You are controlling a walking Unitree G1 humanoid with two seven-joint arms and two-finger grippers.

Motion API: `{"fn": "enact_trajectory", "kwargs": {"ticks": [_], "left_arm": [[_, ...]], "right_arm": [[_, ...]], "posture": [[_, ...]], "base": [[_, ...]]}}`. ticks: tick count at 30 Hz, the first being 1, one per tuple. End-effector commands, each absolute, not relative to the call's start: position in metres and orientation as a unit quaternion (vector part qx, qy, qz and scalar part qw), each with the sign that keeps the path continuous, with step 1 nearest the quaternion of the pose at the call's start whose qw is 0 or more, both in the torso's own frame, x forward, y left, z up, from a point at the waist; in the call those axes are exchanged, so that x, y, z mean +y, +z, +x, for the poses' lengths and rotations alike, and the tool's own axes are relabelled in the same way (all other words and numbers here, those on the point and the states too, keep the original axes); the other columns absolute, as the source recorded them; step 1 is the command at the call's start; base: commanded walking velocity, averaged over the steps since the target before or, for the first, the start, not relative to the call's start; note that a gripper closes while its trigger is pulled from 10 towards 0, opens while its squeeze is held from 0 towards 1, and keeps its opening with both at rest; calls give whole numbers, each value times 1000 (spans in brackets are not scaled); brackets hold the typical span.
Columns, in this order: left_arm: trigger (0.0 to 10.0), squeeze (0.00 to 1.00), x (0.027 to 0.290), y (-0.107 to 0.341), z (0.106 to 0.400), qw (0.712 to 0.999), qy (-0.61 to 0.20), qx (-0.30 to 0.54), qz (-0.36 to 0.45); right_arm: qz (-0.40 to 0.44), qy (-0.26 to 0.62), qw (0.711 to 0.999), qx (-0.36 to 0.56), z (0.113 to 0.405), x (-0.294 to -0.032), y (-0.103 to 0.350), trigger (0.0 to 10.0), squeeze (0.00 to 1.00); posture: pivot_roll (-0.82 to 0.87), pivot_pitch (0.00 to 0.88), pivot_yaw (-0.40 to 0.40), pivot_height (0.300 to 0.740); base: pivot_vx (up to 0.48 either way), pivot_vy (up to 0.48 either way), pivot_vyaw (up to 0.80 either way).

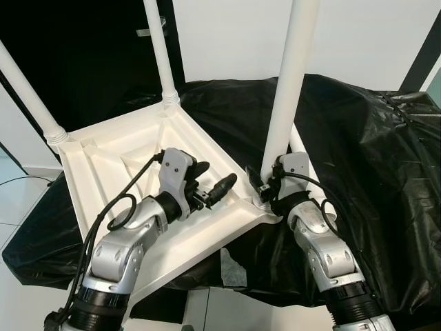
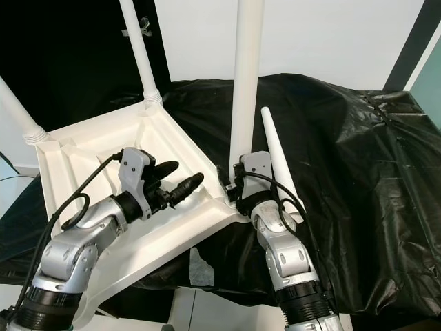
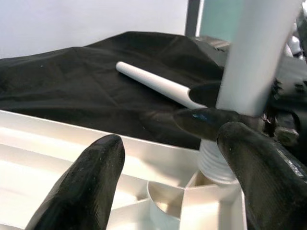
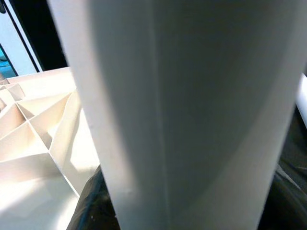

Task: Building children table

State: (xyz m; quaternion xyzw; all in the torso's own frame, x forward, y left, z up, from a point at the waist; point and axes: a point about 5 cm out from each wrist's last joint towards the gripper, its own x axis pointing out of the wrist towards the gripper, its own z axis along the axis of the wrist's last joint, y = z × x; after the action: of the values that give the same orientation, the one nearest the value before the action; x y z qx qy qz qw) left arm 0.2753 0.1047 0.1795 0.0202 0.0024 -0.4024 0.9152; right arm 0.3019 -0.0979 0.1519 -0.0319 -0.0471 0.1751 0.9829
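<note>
On the black-draped counter (image 1: 358, 138) the white tabletop (image 1: 103, 165) lay upside down, two legs standing at its far corners. At the near corner the third leg (image 2: 244, 83) stood upright in its socket, long axis vertical, with the right gripper (image 2: 234, 185) closed around its base. The left gripper (image 2: 180, 181) hovered just beside that corner, fingers (image 3: 91, 177) spread apart and empty. The loose fourth leg (image 2: 275, 155) lay on the cloth behind the right arm, the nearer one to it.
</note>
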Motion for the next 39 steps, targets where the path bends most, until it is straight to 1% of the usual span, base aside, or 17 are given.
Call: {"fn": "enact_trajectory", "kwargs": {"ticks": [1, 7, 10, 11, 14, 19, 28, 31, 39], "left_arm": [[10000, 0, 104, 178, 270, 901, -432, -1, 45], [10000, 0, 105, 174, 266, 896, -441, 1, 56], [10000, 0, 113, 165, 255, 874, -479, 24, 75], [10000, 0, 113, 165, 255, 874, -479, 24, 75], [10000, 0, 116, 156, 249, 862, -494, 48, 101], [10000, 0, 116, 152, 248, 860, -495, 55, 112], [10000, 0, 114, 153, 247, 862, -493, 57, 105], [10000, 0, 113, 154, 247, 862, -493, 53, 108], [10000, 0, 114, 157, 250, 863, -490, 49, 109]], "right_arm": [[-30, 162, 986, -6, 299, -103, 134, 10000, 0], [-30, 155, 987, -10, 299, -106, 136, 10000, 0], [-37, 144, 989, -8, 298, -115, 133, 10000, 0], [-37, 144, 989, -8, 298, -115, 133, 10000, 0], [-52, 139, 989, -9, 297, -118, 133, 10000, 0], [-50, 137, 989, -6, 295, -118, 131, 10000, 0], [-41, 133, 990, 1, 293, -120, 126, 10000, 0], [-81, 147, 986, -6, 291, -117, 123, 10000, 0], [-114, 188, 975, -14, 283, -114, 113, 10000, 0]], "posture": [[74, 0, 18, 740], [72, 0, 19, 740], [69, 0, 24, 740], [69, 0, 24, 740], [67, 0, 27, 740], [64, 0, 30, 740], [65, 0, 36, 740], [65, 0, 39, 740], [63, 0, 42, 740]], "base": [[0, 0, 0], [0, 0, 0], [0, 0, 0], [0, 0, 0], [0, 0, 0], [0, 0, 0], [0, 0, 0], [0, 0, 0], [0, 0, 0]]}}
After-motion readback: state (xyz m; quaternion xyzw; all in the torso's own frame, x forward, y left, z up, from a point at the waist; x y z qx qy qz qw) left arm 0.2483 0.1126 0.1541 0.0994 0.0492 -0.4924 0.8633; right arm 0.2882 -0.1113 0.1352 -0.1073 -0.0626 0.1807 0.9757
